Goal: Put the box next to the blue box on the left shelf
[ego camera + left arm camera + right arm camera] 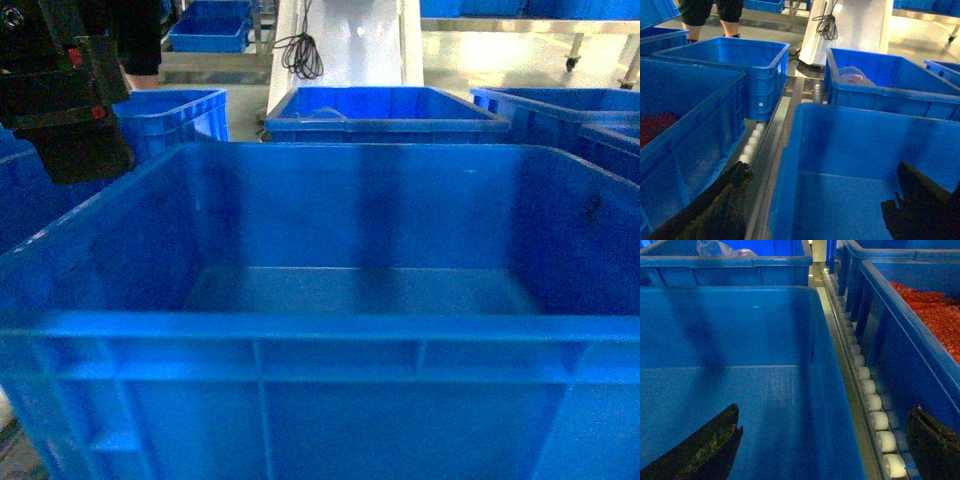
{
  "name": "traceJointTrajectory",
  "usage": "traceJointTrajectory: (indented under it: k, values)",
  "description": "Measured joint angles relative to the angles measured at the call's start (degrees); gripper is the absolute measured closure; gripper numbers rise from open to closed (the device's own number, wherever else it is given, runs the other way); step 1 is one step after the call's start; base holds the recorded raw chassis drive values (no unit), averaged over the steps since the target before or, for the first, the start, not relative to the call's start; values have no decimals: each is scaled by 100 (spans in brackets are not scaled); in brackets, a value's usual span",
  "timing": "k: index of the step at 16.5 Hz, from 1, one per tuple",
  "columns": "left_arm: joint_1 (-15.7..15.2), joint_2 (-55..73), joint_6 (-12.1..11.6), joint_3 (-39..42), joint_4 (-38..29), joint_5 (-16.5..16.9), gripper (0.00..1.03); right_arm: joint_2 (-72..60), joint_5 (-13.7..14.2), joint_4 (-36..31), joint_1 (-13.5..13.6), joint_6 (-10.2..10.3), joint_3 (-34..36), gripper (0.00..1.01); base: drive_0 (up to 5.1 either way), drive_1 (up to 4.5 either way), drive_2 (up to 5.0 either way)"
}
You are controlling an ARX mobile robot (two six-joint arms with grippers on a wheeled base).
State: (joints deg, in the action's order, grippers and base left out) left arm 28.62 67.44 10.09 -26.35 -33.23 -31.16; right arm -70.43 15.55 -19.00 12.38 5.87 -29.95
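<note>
The box (320, 300) is a large empty bright blue crate that fills the head view. It stands among other crates on the left shelf, whose white rollers (752, 145) run along a metal rail. My left gripper (822, 172) is open and straddles the box's left wall (787, 165), one finger outside over the rollers and one inside. My right gripper (824, 410) is open too and straddles the right wall (832, 390) the same way. Neither wall is pinched. Close on the left stands a blue box (690, 125) with red contents.
Another crate of red pieces (925, 315) stands right of the roller row (870, 390). Behind the box are a crate with a plastic bag (880, 80) and an empty one (725, 65). A person (710, 15) stands at the far left. A white machine with a coiled cable (300, 50) lies beyond.
</note>
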Motion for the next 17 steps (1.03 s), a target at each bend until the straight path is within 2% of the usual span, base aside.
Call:
traceJointTrajectory:
  k: [1,2,3,4,5,6,8,11,12,13,14,15,16,17]
  values:
    - [-26,20,-4,2,39,-35,7,-28,11,20,0,-20,2,4,0,0,0]
    - [-28,63,-83,35,-72,4,4,-35,9,9,0,-35,4,3,0,0,0]
    - [-181,61,-363,345,-903,393,15,-199,-264,-1412,-85,-203,365,11,0,0,0]
    - [-424,-251,-651,793,-1231,741,27,-170,-527,-2505,-190,-367,933,24,0,0,0]
    - [-745,-616,-785,1126,-1200,905,40,33,-610,-3093,-319,-446,1421,37,0,0,0]
    - [-940,-852,-848,1294,-1158,1067,51,293,-675,-3263,-422,-468,1552,48,0,0,0]
    - [-1318,-1475,-909,1692,-920,1580,79,907,-879,-3145,-562,-514,1906,76,0,0,0]
    - [-1694,-2061,-909,1980,-632,1904,101,1427,-1023,-2850,-726,-562,2271,100,0,0,0]
    - [-1843,-2367,-909,2094,-442,2090,101,1773,-1141,-2699,-817,-555,2365,100,0,0,0]
    - [-1950,-2588,-909,2177,-308,2199,101,2015,-1495,-2544,-1128,-557,2450,100,0,0,0]
    - [-2068,-2844,-909,2260,-120,2286,101,2218,-1491,-2507,-1279,-555,2581,100,0,0,0]
    - [-2179,-3115,-909,2326,81,2420,101,2267,-1543,-2638,-1268,-557,2791,100,0,0,0]
    - [-2275,-3270,-909,2470,-57,2514,101,2522,-1556,-2286,-1239,-555,2911,100,0,0,0]
    - [-2500,-3368,-911,2544,39,2850,101,2763,-1556,-2170,-1239,-555,2911,100,0,0,0]
